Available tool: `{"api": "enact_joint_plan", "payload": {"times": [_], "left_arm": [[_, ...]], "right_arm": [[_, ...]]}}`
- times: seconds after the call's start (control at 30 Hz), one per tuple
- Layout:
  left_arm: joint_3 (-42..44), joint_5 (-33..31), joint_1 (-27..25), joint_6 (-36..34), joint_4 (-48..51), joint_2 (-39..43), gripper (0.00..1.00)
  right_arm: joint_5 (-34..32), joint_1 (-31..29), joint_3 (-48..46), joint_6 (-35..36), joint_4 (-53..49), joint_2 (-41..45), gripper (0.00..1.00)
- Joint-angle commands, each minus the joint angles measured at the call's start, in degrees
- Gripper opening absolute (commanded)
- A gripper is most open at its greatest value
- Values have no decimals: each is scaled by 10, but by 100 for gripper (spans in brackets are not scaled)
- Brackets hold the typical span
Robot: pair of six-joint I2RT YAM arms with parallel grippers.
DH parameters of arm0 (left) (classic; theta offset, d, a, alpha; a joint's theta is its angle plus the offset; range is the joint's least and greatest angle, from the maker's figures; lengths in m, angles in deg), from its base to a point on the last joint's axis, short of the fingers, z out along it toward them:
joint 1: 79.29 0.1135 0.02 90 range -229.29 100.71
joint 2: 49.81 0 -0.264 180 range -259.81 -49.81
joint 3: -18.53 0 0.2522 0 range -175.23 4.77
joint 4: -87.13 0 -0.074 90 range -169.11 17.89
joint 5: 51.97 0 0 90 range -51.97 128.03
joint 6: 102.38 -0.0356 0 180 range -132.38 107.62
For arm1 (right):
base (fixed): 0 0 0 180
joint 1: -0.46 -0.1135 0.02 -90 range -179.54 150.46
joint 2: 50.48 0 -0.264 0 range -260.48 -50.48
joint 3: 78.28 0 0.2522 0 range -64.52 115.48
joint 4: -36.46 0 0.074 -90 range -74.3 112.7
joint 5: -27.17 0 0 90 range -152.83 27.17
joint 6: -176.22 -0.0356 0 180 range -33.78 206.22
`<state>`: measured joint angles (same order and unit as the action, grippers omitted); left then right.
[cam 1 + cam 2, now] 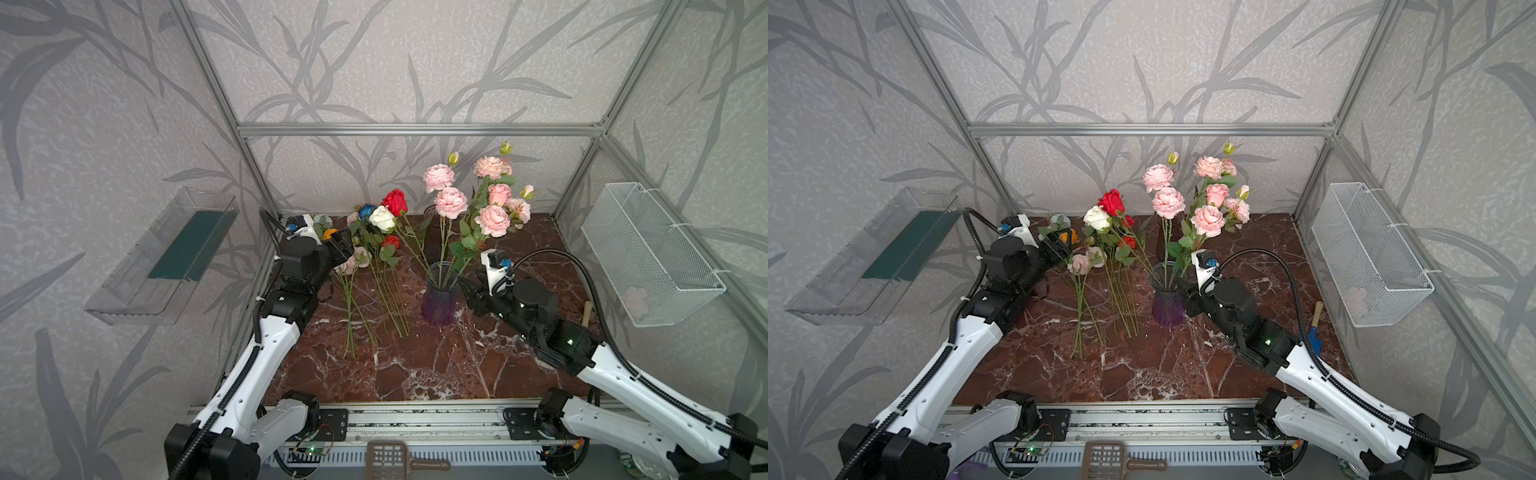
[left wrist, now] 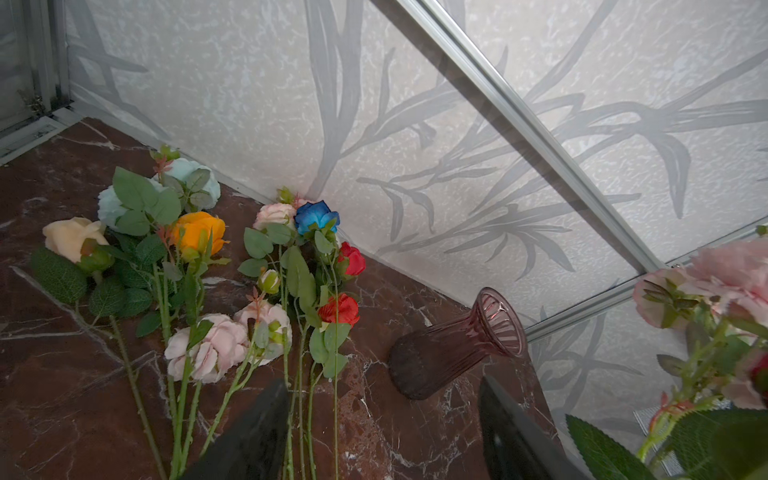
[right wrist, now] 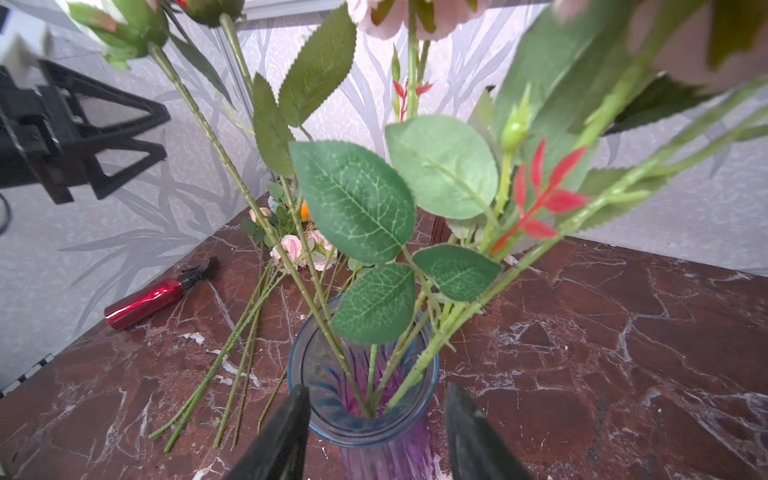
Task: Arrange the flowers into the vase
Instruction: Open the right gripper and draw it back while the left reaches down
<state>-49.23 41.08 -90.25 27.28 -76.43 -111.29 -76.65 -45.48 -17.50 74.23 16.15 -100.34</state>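
**Table** [image 1: 436, 365]: dark red marbled top that carries every item below.

**Standing flowers** [image 1: 451, 201]: pale pink blooms on long stems, plus a red and a white rose leaning left. All are set in the vase, with their heads high above its rim.

**Loose flowers** [image 2: 208, 349]: pale pink, cream, orange, pale blue, dark blue and small red heads. They lie flat on the table left of the vase, heads far and stem ends near, and are not yet arranged. Judged light, with stiff but springy stems and soft blooms and leaves that crush easily. Best taken on the bare lower stem, below the leaves.

**Vase** [image 1: 438, 305]: ribbed purple glass, upright at the centre of the table. Judged fragile, and liable to tip if nudged because the tall stems lean out.

**Second vase** [image 2: 449, 357]: dark ribbed glass, upright by the far wall, with nothing seen in it.

**Left gripper** [image 3: 166, 134]: raised over the loose flowers, jaws apart, holding nothing.

**Right gripper** [image 3: 376, 386]: just right of the vase at rim height, jaws apart, holding nothing. Whether it touches the glass cannot be told.

**Spray bottle** [image 3: 145, 301]: red, lying on the table near the left wall.
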Motion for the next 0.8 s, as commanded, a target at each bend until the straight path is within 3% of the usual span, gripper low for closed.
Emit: {"api": "enact_joint_plan", "payload": {"times": [0.0, 0.2, 0.4, 0.53, 0.77], "left_arm": [[-24, 0, 4, 11, 18, -20, 71], [-37, 40, 4, 18, 23, -99, 63], [-106, 161, -23, -13, 34, -255, 55], [-173, 146, -65, -48, 88, -348, 55], [-234, 110, -82, -62, 132, -477, 51]], "right_arm": [[20, -4, 20, -7, -25, 12, 53], [26, -6, 11, -13, -61, 65, 45], [9, -7, -17, -27, -100, 136, 40], [-3, -7, -37, -35, -110, 170, 40], [-10, -7, -67, -40, -113, 202, 40]]}}
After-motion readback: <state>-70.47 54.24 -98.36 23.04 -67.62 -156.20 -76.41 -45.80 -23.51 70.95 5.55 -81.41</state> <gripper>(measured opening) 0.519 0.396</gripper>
